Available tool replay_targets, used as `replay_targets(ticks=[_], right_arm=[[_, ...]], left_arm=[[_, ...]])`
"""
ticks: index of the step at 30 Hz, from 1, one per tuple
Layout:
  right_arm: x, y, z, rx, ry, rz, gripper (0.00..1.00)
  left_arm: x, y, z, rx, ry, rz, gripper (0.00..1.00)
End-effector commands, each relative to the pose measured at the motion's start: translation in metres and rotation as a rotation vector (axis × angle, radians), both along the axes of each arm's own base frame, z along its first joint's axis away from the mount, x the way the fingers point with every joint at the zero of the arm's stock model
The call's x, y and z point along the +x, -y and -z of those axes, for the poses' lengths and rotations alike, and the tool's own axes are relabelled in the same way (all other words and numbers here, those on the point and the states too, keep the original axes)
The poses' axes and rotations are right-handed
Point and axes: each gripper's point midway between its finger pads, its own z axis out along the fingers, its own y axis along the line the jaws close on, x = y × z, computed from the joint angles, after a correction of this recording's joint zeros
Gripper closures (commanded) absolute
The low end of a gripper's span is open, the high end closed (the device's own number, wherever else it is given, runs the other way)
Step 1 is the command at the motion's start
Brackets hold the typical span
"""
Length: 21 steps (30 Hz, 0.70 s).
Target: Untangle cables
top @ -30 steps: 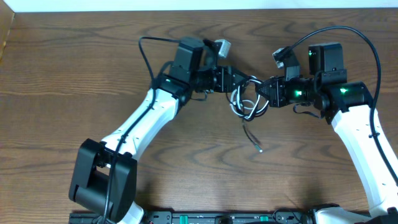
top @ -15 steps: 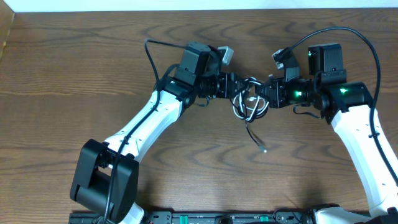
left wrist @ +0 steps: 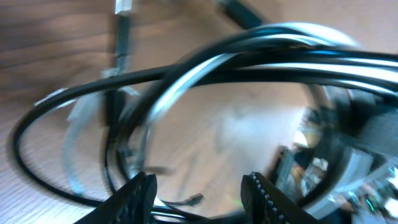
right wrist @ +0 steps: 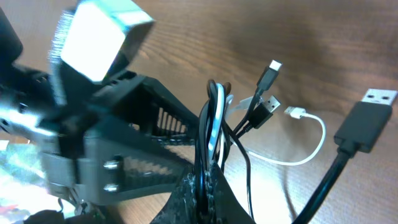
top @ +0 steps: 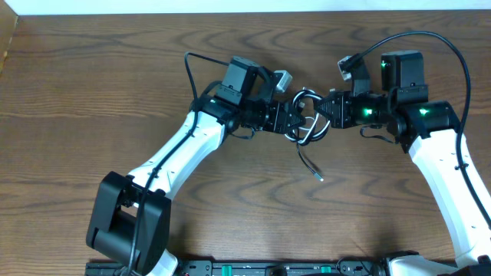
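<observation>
The black and white cables [top: 308, 125] hang as one tangled coil between my two grippers, above the table's middle back. My right gripper [top: 325, 108] is shut on the black and white strands [right wrist: 210, 134] of the coil. Small plug ends [right wrist: 272, 67] and a white plug [right wrist: 292, 111] stick out past it. My left gripper [top: 294, 119] is open, its fingers [left wrist: 200, 194] spread on either side of the coil's loops [left wrist: 205, 68], which fill the left wrist view. One loose black end [top: 314, 169] hangs down above the wood.
The brown wooden table [top: 92, 100] extends all round. A thick black cable with a large USB plug [right wrist: 373, 118] runs along the right of the right wrist view. The left arm's camera block [right wrist: 99, 37] sits right in front of my right gripper.
My left gripper has moved slightly down and toward the front, still at the coil held by my right gripper. The coil has shifted slightly upward and its loose black end has swung a little.
</observation>
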Motion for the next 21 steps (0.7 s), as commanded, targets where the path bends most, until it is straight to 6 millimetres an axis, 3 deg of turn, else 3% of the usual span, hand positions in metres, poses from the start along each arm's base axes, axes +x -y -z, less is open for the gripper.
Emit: replay_targets(ticks=[1,5,8,14,21], right_arm=[[-0.003,-0.006,-0.01,0.007,0.024,-0.03,0.99],[-0.004,-0.006,-0.008,0.006,0.013,-0.032,0.99],[-0.006,-0.006,-0.007,0.005,0.005,-0.032,0.99],[-0.007,-0.005,-0.006,0.003,-0.006,-0.032,0.99],[-0.007,-0.005,-0.006,0.003,-0.006,-0.031,0.99]], left_arm=[[-0.017,-0.004,-0.03,-0.169,0.067,0.176,0.52],[-0.025,-0.011,-0.037,-0.224,0.083,0.235,0.51],[-0.036,-0.013,-0.03,-0.207,0.09,0.275,0.51],[-0.05,-0.021,-0.004,-0.086,0.08,0.299,0.51],[-0.057,-0.013,0.026,0.062,0.157,0.336,0.56]])
